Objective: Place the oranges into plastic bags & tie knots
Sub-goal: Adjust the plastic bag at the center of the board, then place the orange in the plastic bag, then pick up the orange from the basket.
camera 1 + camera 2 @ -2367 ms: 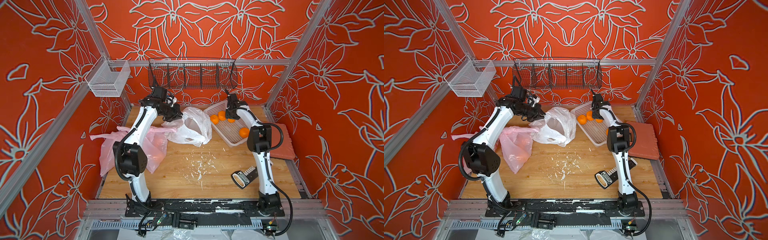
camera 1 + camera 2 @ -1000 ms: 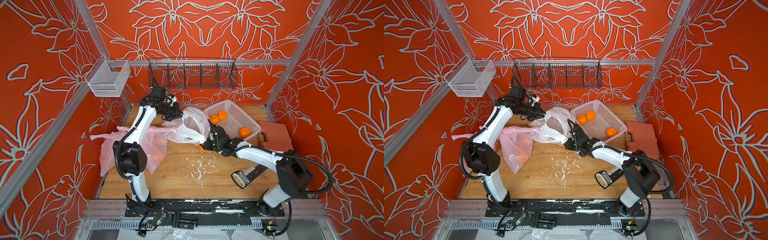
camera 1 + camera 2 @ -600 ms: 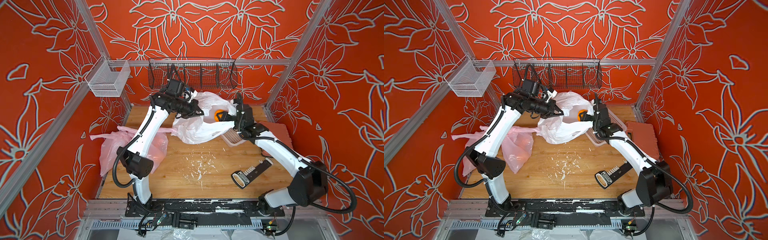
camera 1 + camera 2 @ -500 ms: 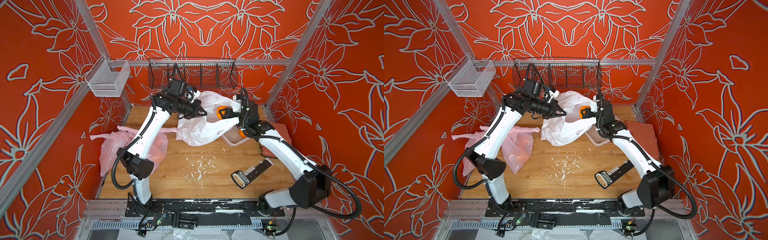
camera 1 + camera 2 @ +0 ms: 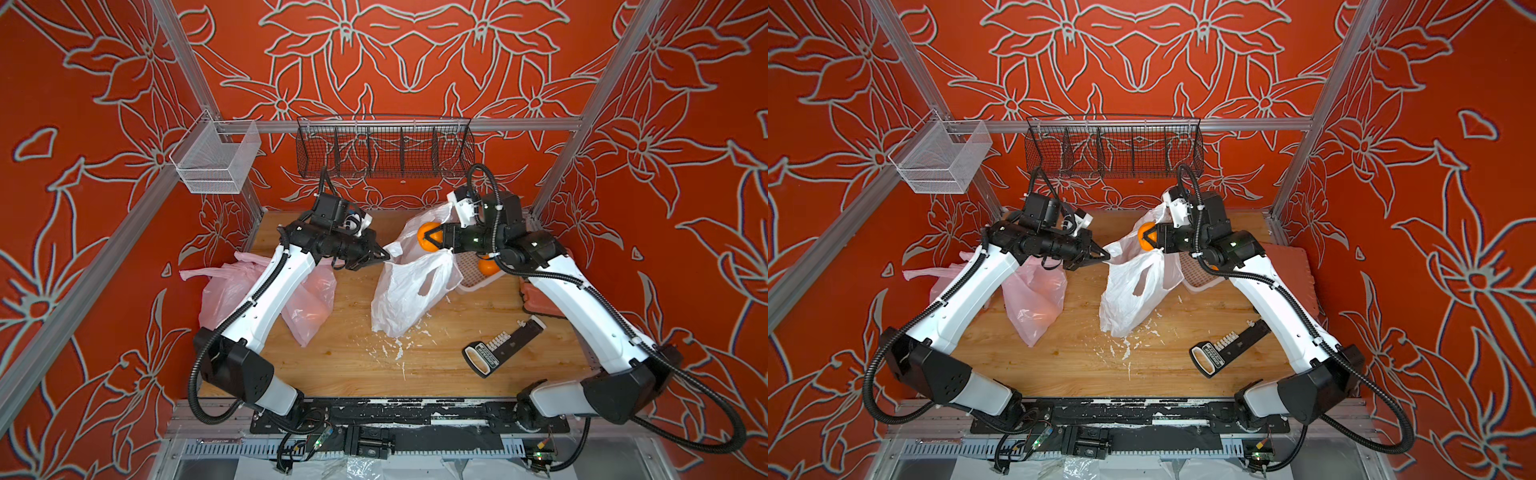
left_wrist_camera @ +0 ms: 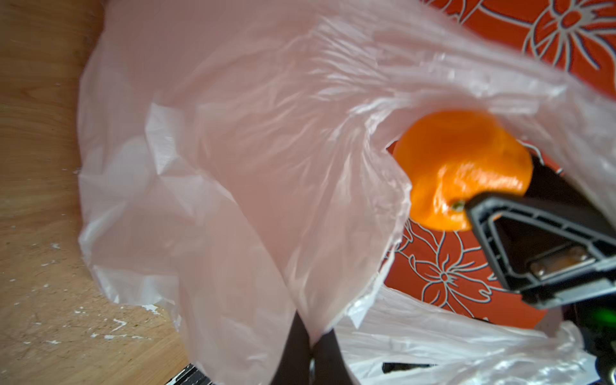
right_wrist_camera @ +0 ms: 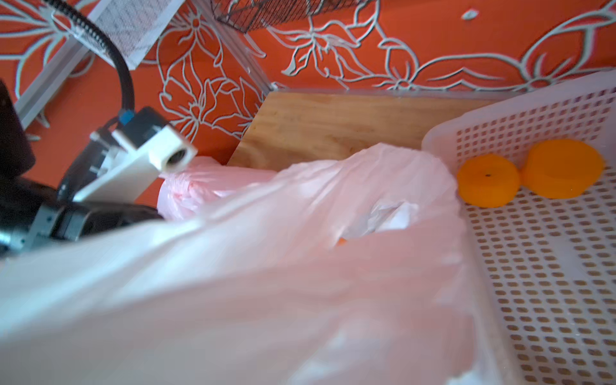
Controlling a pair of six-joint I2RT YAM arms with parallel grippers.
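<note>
My left gripper [image 5: 384,257] [image 5: 1104,258] is shut on the rim of the milky white plastic bag [image 5: 407,291] [image 5: 1129,291] and holds it hanging above the wooden table [image 5: 353,374]. My right gripper [image 5: 432,237] [image 5: 1147,239] is shut on an orange [image 5: 428,236] [image 6: 463,166] at the bag's open mouth. The left wrist view shows my dark fingers [image 6: 293,353] pinching the bag's film [image 6: 250,150]. Bag film [image 7: 266,283] covers my right jaws in the right wrist view. Three oranges [image 7: 488,185] [image 7: 563,168] lie in the perforated basket [image 7: 550,283]. Pink bags [image 5: 307,303] lie under my left arm.
The pale basket [image 5: 469,272] stands at the back right next to a terracotta mat [image 5: 540,299]. A black handled tool [image 5: 503,347] lies at the front right. White flecks [image 5: 395,349] dot the table's middle. A black wire rack [image 5: 384,151] hangs on the back rail and a white mesh bin [image 5: 216,162] on the left rail.
Both arms have risen from the table. In the last half second my left gripper pulled the bag's rim leftward, the bag hangs straighter, and the orange moved closer to its mouth.
</note>
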